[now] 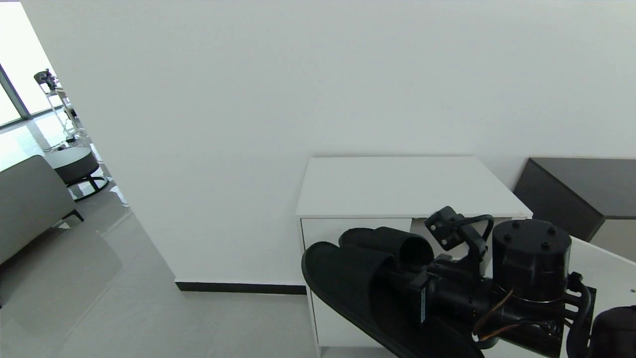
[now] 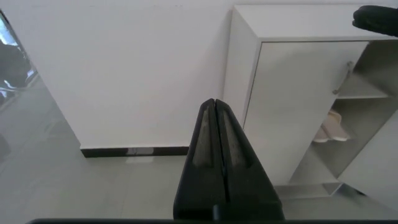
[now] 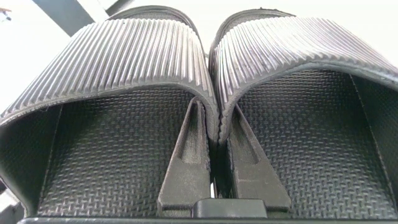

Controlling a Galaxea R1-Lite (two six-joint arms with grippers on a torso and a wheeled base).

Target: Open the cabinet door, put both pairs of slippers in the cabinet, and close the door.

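Note:
A pair of black slippers (image 1: 357, 278) hangs in front of the white cabinet (image 1: 397, 184), just below its top edge. My right gripper (image 3: 216, 124) is shut on them, pinching the inner walls of both slippers (image 3: 124, 74) together, soles down. The cabinet's right side stands open, with shelves showing. A pale pair of slippers (image 2: 333, 127) lies on a middle shelf. The left door (image 2: 292, 112) is closed, its handle (image 2: 345, 78) at its inner edge. My left gripper (image 2: 214, 143) is shut on nothing, low and left of the cabinet above the floor.
A white panel (image 1: 606, 268), likely the open door, juts out at the right. Dark grey furniture (image 1: 571, 194) stands right of the cabinet. A grey sofa (image 1: 25, 204) and a round table (image 1: 74, 164) are far left. Bare floor (image 1: 149, 308) lies left of the cabinet.

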